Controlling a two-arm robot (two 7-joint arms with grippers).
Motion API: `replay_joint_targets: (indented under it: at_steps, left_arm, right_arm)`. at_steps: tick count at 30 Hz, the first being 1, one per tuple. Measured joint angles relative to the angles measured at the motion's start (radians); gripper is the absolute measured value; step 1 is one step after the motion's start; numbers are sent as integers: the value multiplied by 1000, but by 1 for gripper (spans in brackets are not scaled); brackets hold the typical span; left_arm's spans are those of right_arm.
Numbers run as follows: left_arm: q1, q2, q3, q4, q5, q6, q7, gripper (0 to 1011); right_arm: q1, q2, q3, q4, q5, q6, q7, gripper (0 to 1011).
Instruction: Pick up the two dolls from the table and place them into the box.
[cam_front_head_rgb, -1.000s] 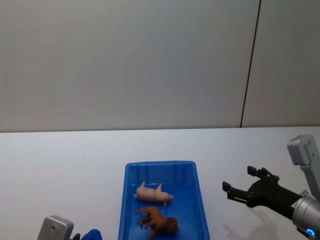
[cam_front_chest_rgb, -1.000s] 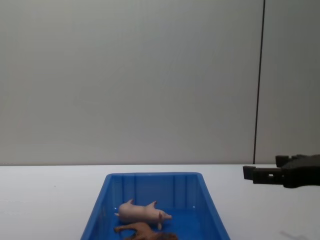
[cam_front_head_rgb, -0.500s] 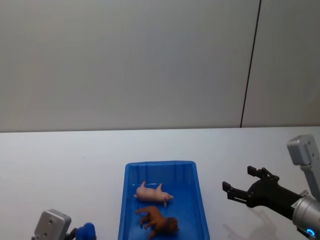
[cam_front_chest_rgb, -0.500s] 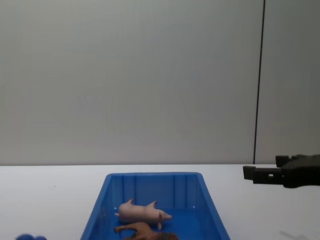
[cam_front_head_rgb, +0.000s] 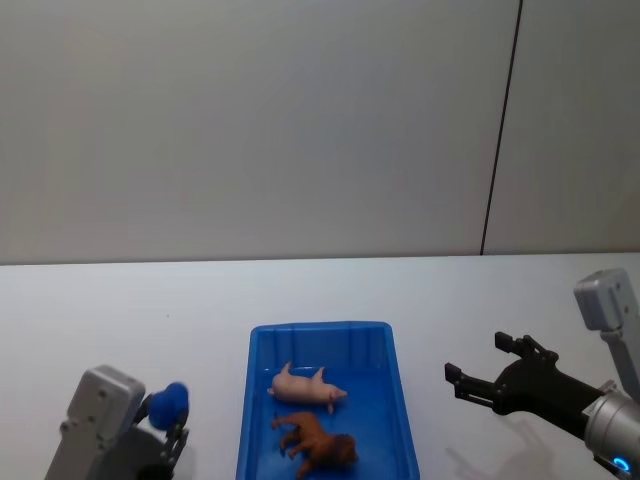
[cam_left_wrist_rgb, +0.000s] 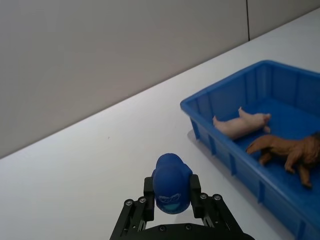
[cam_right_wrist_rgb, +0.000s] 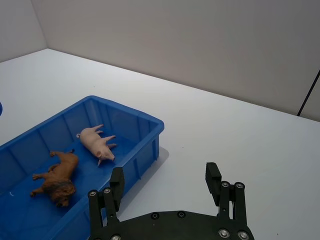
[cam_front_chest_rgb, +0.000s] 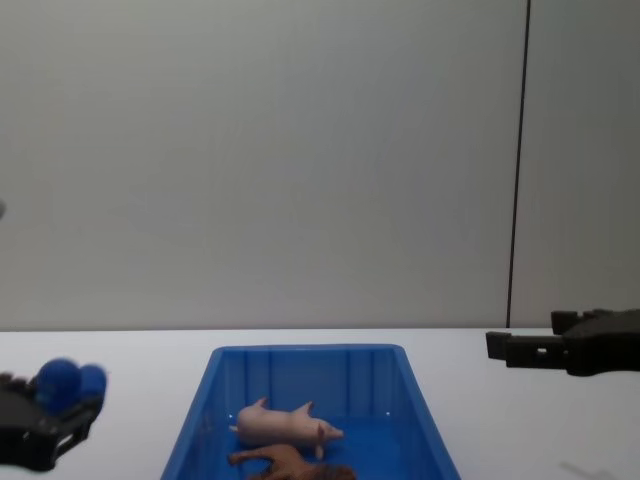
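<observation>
A toy pig and a toy lion lie on their sides inside the box (cam_front_head_rgb: 318, 327), a bright blue bin on the white table (cam_front_head_rgb: 120, 310). The pale pink pig (cam_front_head_rgb: 305, 387) is toward the far end and the brown lion (cam_front_head_rgb: 318, 442) is nearer me. Both also appear in the chest view, pig (cam_front_chest_rgb: 280, 426) and lion (cam_front_chest_rgb: 290, 464). My left gripper (cam_front_head_rgb: 168, 410) hovers left of the box, shut on a blue rounded doll (cam_left_wrist_rgb: 171, 184). My right gripper (cam_front_head_rgb: 478, 358) hangs open and empty to the right of the box, above the table.
A grey wall with a dark vertical seam (cam_front_head_rgb: 500, 130) stands behind the table. White tabletop stretches on both sides of the box (cam_front_chest_rgb: 308, 349).
My left arm has risen into view at the lower left with the blue doll in its fingers. The right gripper, the toy animals and the box have not moved.
</observation>
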Motion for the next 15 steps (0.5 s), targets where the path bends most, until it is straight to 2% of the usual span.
replay_joint_targets:
  at_steps: [5, 15]
  left_arm:
    - [-32, -23, 2, 2, 32, -10, -38, 379]
    - [-116, -97, 27, 48, 98, -52, -159, 318]
  right_arm:
    - [0, 0, 0, 0, 0, 0, 0, 1001]
    - [0, 0, 0, 0, 0, 0, 0, 1001]
